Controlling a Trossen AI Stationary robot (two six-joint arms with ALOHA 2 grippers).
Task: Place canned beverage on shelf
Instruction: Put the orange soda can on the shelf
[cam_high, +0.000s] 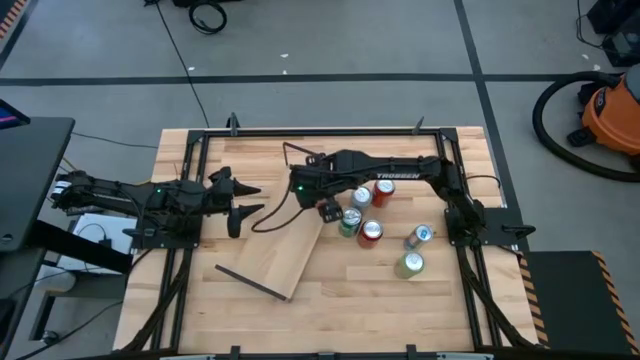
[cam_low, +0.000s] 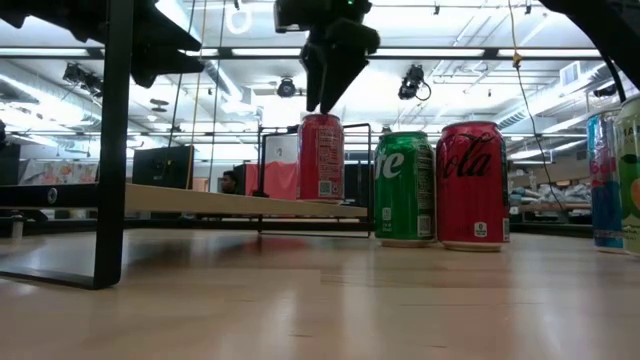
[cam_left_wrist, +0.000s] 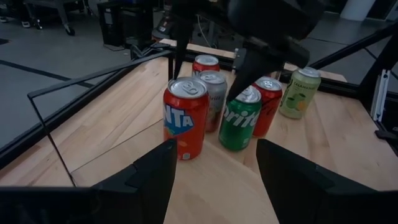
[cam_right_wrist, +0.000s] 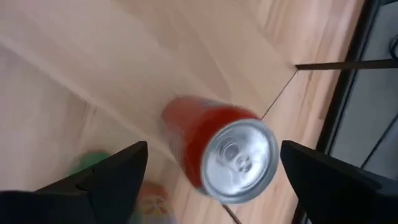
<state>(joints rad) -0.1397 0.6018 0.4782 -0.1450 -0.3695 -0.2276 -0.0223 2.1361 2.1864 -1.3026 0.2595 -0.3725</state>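
Observation:
A red-orange can (cam_left_wrist: 185, 124) stands upright on the far end of the shelf (cam_high: 285, 250), a light-wood plank that lies slanted at the table's middle; the low view shows the can (cam_low: 322, 157) on the plank (cam_low: 230, 203). My right gripper (cam_low: 328, 95) hangs open just above the can's top. In the right wrist view its fingers stand wide on either side of the can (cam_right_wrist: 224, 155), apart from it. My left gripper (cam_high: 240, 200) waits open at the table's left, level, pointing at the cans, with nothing between its fingers.
To the right of the shelf several more cans stand on the table: a green one (cam_low: 405, 188), a red one (cam_low: 471, 185), a silver one (cam_left_wrist: 214, 99), a pale green one (cam_left_wrist: 300, 92). The shelf's dark wire bracket (cam_low: 115, 150) rises at its near end.

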